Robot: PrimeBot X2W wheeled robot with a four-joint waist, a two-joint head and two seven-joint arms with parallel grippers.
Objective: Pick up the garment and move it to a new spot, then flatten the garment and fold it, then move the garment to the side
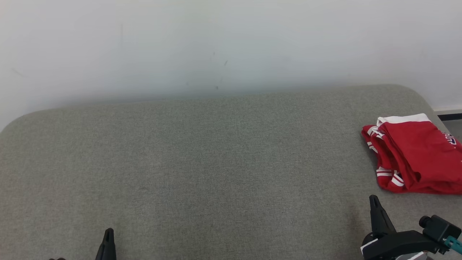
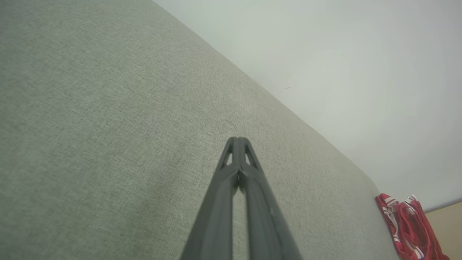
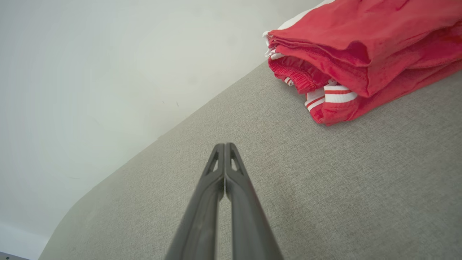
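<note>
Where the padded surface (image 1: 216, 162) ends at the robot's right, the garment (image 1: 415, 155) is seen lying folded into a thick, roughly rectangular bundle, close to the rounded far corner. It is made of soft red knit cloth, slightly rumpled, with a white ribbed band and red-and-white striped cuffs stacked along its folded edge. White lettering is glimpsed on one side but cannot be read.

The right gripper (image 1: 373, 198) is seen just short of the bundle's near edge, apart from it, its two long dark fingers pressed together to a point with nothing between them. The left gripper (image 1: 108, 233) is found well away at the lower left, its fingers likewise closed tip to tip above bare fabric.

The surface is covered in grey-green woven cloth with a fine, even grain, and its corners are rounded. Behind it a plain pale wall (image 1: 216, 43) is seen, lightly scuffed, with a dark skirting strip (image 1: 449, 116) at the right.
</note>
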